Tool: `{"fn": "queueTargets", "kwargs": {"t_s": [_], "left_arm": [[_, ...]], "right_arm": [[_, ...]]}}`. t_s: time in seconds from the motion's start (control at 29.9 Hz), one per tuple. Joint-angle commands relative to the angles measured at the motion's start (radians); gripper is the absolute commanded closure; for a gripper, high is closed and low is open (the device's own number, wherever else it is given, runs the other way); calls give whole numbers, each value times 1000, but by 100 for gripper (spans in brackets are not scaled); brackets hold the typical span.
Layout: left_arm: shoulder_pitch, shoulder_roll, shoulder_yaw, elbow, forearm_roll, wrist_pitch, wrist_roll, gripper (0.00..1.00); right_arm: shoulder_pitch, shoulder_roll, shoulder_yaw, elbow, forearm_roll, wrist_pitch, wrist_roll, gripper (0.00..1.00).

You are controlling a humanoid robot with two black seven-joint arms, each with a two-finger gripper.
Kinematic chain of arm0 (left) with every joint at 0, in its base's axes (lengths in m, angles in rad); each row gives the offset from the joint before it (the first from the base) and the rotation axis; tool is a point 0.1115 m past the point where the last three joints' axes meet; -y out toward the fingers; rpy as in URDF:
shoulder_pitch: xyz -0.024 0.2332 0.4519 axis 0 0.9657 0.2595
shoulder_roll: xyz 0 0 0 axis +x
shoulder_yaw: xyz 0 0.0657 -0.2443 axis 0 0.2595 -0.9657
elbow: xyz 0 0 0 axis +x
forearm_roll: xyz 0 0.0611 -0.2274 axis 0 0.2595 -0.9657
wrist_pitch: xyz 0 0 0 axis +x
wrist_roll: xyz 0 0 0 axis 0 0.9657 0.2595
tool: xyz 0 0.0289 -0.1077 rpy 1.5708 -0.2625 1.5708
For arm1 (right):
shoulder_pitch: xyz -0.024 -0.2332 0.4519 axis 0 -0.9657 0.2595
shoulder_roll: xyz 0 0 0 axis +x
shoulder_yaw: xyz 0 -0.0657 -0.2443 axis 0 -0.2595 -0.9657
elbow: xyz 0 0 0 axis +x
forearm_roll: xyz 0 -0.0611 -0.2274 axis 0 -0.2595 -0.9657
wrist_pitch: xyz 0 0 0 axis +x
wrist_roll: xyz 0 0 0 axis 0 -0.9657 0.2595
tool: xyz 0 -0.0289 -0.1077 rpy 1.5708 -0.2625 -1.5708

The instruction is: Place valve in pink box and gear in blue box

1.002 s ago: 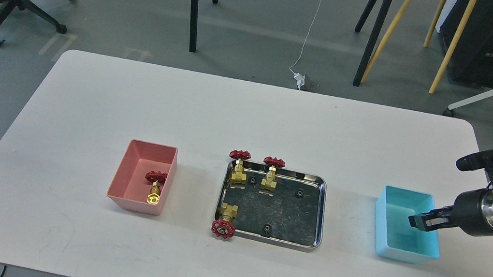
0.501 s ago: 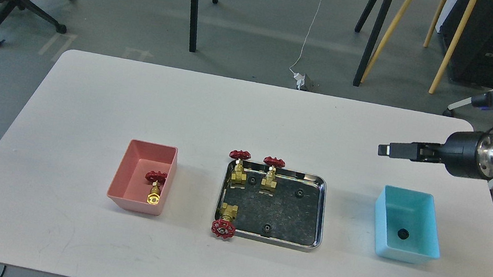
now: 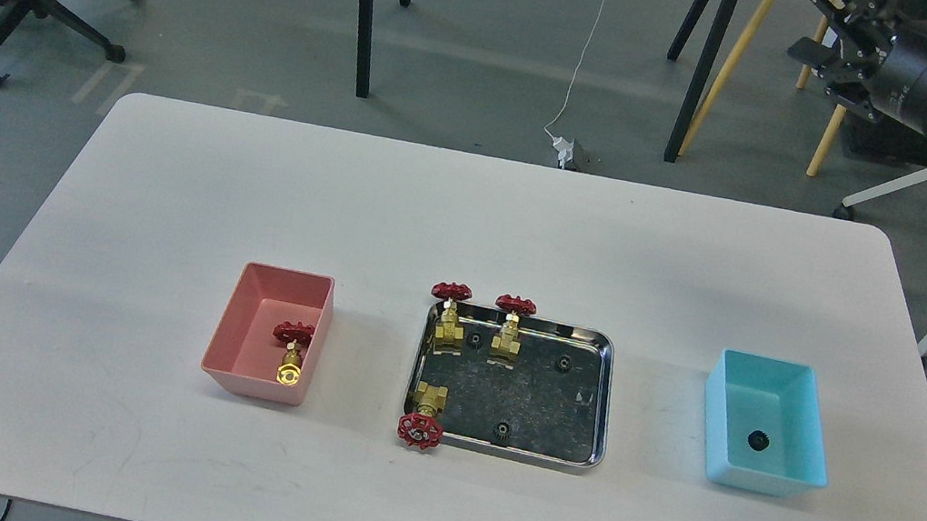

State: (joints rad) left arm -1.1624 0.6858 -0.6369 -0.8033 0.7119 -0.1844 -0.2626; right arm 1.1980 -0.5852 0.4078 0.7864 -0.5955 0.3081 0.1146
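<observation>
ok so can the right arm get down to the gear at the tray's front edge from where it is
Probably yes. The right gripper is raised well beyond the table's far right corner, and nothing stands over the gear in the steel tray. The nearest valve lies off to its left.

pink box [image 3: 251, 330] left (valve [image 3: 291, 352] inside); tray [image 3: 605, 392] centre; blue box [image 3: 808, 413] right (gear [image 3: 758, 441] inside)
</observation>
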Motion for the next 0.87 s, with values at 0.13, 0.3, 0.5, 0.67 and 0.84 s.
{"fn": "queueTargets", "kwargs": {"t_s": [0.13, 0.3, 0.5, 0.67, 0.84], "left_arm": [[-2, -144, -12, 64, -28, -72, 147, 4], [-2, -207, 0, 125, -159, -98, 223, 4], [6, -250, 6, 176, -154, -136, 162, 4], [0, -270, 28, 174, -81, -133, 131, 4], [-2, -284, 28, 174, -80, -133, 132, 4]], "right_arm": [[11, 166, 12, -114, 138, -286, -71, 13], [31, 234, 12, -216, 266, -369, -101, 13], [45, 255, 0, -275, 321, -363, -116, 13], [55, 268, -43, -319, 309, -354, -119, 13], [72, 298, -57, -265, 309, -376, -104, 2]]}}
